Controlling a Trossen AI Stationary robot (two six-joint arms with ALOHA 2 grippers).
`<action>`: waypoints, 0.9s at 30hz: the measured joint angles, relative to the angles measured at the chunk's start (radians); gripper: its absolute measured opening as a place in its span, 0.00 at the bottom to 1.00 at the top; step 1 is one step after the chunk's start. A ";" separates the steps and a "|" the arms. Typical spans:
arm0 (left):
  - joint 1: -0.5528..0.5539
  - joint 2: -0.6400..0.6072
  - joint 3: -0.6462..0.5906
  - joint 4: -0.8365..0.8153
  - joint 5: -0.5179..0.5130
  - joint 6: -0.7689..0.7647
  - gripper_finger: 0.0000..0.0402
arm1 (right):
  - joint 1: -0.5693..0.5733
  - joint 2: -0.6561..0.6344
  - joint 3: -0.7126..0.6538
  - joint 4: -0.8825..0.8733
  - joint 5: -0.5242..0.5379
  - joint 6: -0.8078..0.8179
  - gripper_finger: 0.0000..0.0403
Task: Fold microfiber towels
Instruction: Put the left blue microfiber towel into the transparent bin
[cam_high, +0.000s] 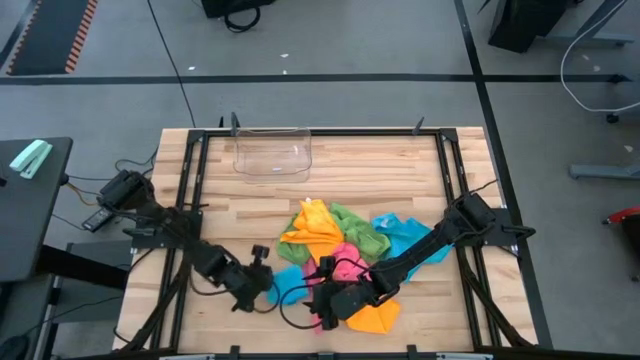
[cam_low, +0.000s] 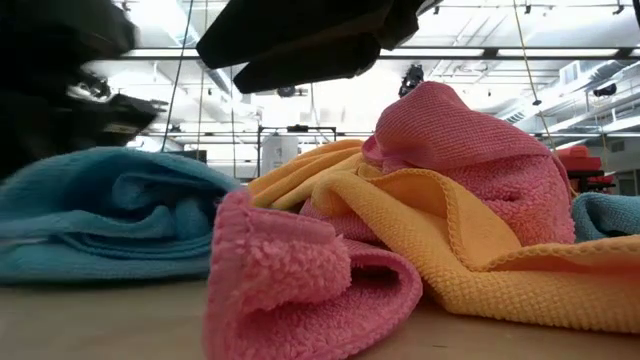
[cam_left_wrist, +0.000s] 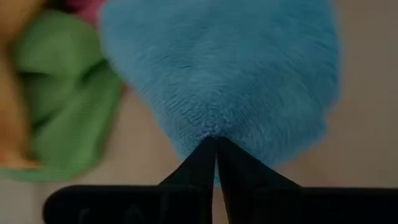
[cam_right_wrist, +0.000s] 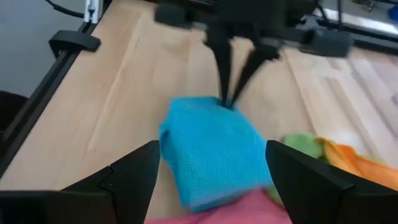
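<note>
From above, the wooden counter (cam_high: 330, 170) carries a clear plastic bin (cam_high: 272, 155) near its far edge and a heap of microfiber towels nearer the front: an orange-yellow towel (cam_high: 312, 228), a green towel (cam_high: 360, 232), a pink towel (cam_high: 345, 258), and a blue towel (cam_high: 408, 238) toward the right side. A second blue towel (cam_high: 290, 282) lies at the heap's front left, and the left gripper (cam_high: 262, 285) sits at its edge. The right gripper (cam_high: 328, 305) hangs over the front of the heap, beside another orange-yellow towel (cam_high: 375, 317).

At counter height, a pink towel (cam_low: 300, 290) lies folded over in front, an orange-yellow towel (cam_low: 470, 255) drapes across a taller pink mound, and the blue towel (cam_low: 100, 215) sits to the picture's left.

The left wrist view shows the left gripper (cam_left_wrist: 215, 149) with its jaws pinched together on the rim of the blue towel (cam_left_wrist: 224, 68); the green towel (cam_left_wrist: 62, 99) lies beside it.

The right wrist view shows the right gripper (cam_right_wrist: 211, 168) with its jaws spread wide, grasping nothing, above the blue towel (cam_right_wrist: 211, 149), whose far edge the left gripper (cam_right_wrist: 230, 102) pinches.
</note>
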 joint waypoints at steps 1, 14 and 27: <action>-0.018 0.000 0.000 0.010 0.003 -0.023 0.06 | 0.000 0.000 0.000 -0.001 -0.010 0.001 0.75; -0.165 0.000 0.103 0.184 -0.016 -0.069 0.05 | 0.014 0.000 0.000 0.092 -0.060 -0.137 0.75; -0.075 0.062 0.091 0.085 -0.105 -0.129 0.07 | 0.009 0.001 0.019 0.065 -0.124 -0.236 0.75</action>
